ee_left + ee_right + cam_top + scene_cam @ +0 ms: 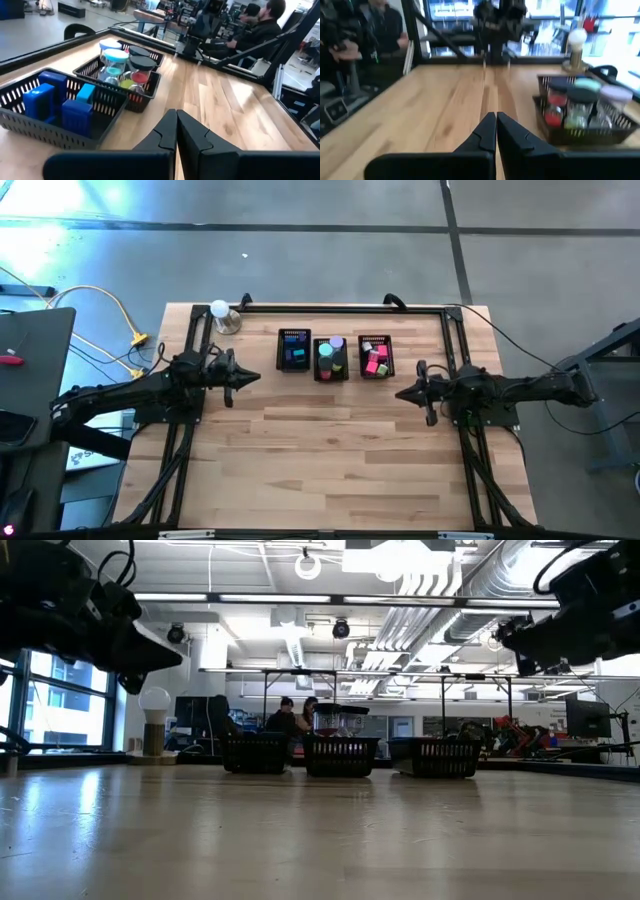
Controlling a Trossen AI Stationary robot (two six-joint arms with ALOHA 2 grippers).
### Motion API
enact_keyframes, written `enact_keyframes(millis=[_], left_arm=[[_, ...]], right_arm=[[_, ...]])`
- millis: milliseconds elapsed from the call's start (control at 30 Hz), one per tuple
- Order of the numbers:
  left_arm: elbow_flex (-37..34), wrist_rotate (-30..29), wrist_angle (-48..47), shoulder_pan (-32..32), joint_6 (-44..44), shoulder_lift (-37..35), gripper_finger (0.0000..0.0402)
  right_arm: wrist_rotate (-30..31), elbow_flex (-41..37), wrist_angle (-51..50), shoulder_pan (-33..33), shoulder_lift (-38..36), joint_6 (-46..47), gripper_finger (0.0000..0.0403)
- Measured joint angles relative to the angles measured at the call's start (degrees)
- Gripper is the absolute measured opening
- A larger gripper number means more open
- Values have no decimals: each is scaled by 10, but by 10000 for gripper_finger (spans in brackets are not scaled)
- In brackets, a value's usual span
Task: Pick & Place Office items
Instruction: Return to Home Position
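Where the two arms hang over bare wood at mid-height of the high view, the left tool sits left of centre and the right tool right of centre, with their tips pointing at each other. Each wrist view shows that arm's fingers pressed together, gripping nothing and touching nothing. On the desk, a row of black mesh bins stands in the upper middle of the frame. The left bin holds the blue pieces. The middle bin holds lidded jars with teal, purple and black tops. The right bin holds the pink pieces. A white ball on a metal base stands at the desk's upper left corner.
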Motion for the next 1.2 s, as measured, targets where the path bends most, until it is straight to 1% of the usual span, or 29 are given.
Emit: enact_keyframes(millis=[67,167,367,467,633,800,1100,1200], left_arm=[[-3,0,3,0,1,0,1],[-6,0,3,0,1,0,1],[-9,7,3,-1,0,-11,1],[-9,17,-11,-1,0,-40,1],[-10,10,-80,-1,0,-110,1],[-10,16,-81,-1,-4,-158,1],[-11,4,-85,-1,-2,-160,1],[-11,4,-82,-1,-28,-160,1]], right_arm=[[3,0,-13,0,0,0,2],[14,0,-5,0,0,0,2],[15,0,7,0,0,-3,2],[10,0,-1,0,0,0,2],[-2,0,-4,0,0,0,2],[0,0,-4,0,0,0,2],[0,-1,-4,0,0,0,2],[0,-1,-4,0,0,0,2]])
